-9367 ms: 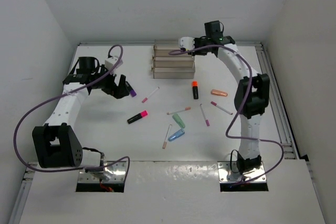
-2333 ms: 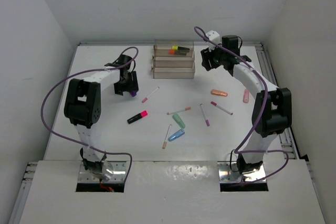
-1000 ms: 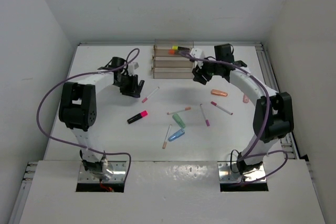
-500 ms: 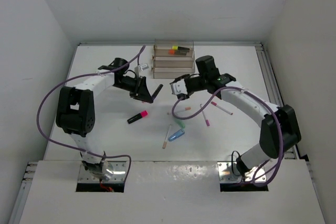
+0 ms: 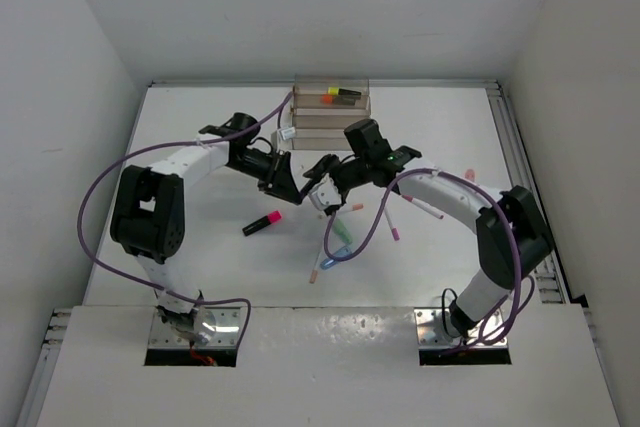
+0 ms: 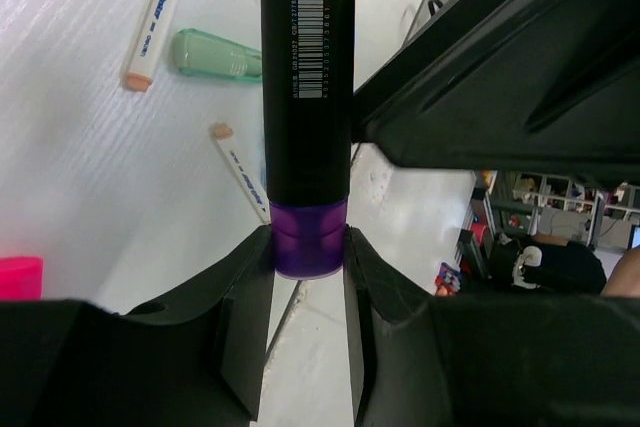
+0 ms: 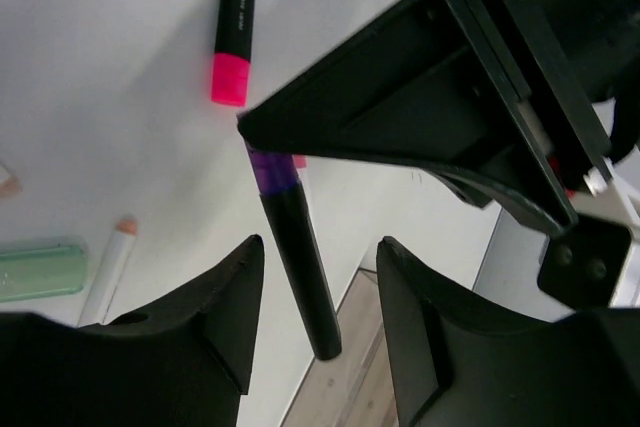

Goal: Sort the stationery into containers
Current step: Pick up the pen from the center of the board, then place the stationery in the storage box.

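nearest me, well in front of the containers [image 5: 331, 119], a white pen [image 6: 160, 7] with a peach tip and a green piece [image 6: 215, 54] lie flat on the worktop [image 5: 190, 112]. to the front-left of the containers lies the pink-capped highlighter [image 5: 261, 223], on its own and apart from the rest. a little closer to the containers, just in front of their lowest step, my two arms meet over the worktop. the left end effector [image 6: 308, 247] is clamped on the purple-capped highlighter [image 6: 307, 67], its fingers [image 6: 250, 317] pinching the purple cap while the black barrel sticks out past them. the right end effector [image 7: 320, 247] faces it with its fingers [image 7: 215, 322] spread apart. the free end of the barrel reaches into the gap between them, and i see neither finger touching it. the purple-capped highlighter is thus held in the air in front of the containers, in none of the trays. farthest off, the rearmost and highest tray of the containers holds highlighters [image 5: 340, 97] with an orange and a yellow cap.
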`<state>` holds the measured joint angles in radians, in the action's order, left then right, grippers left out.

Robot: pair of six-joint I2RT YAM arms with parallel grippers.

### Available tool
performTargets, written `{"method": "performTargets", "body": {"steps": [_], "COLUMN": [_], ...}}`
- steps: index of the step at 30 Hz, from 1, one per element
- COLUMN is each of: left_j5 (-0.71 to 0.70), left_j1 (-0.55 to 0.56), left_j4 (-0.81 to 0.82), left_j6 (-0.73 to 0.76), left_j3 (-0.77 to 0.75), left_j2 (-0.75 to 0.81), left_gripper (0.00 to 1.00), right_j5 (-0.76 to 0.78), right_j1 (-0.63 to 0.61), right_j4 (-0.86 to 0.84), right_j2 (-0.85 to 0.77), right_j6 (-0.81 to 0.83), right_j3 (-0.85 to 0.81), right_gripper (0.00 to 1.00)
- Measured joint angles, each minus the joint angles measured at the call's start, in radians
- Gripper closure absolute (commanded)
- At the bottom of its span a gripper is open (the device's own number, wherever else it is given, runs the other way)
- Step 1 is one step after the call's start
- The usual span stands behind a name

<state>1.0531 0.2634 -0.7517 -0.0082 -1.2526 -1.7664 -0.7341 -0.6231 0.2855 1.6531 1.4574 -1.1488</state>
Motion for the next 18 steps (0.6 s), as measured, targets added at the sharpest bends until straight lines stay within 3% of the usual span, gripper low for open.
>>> {"method": "performTargets", "body": {"steps": [7, 13, 16, 18], "left_j5": [0.007, 0.013, 0.013, 0.011], "left_j1": [0.008, 0.01, 0.01, 0.01], "left_j4": [-0.001, -0.005, -0.003, -0.003], "left_j6": [-0.008, -0.011, -0.012, -0.011], "left_j3": [-0.014, -0.033, -0.035, -0.038], "left_j2": [0.0, 0.0, 0.0, 0.0], "left_gripper": [1.0, 1.0, 0.91, 0.74], "right_j5": [0.024, 0.048, 0.063, 0.073], "right_j1": [-0.032, -0.04, -0.04, -0.04], "right_j4": [0.039, 0.072, 0.097, 0.111], "right_j2": [0.024, 0.056, 0.067, 0.067], "right_j6": [0.058, 0.093, 0.105, 0.109], "right_j3": [-0.029, -0.046, -0.069, -0.075], "right_gripper": [0.59, 0.75, 0.86, 0.97]}}
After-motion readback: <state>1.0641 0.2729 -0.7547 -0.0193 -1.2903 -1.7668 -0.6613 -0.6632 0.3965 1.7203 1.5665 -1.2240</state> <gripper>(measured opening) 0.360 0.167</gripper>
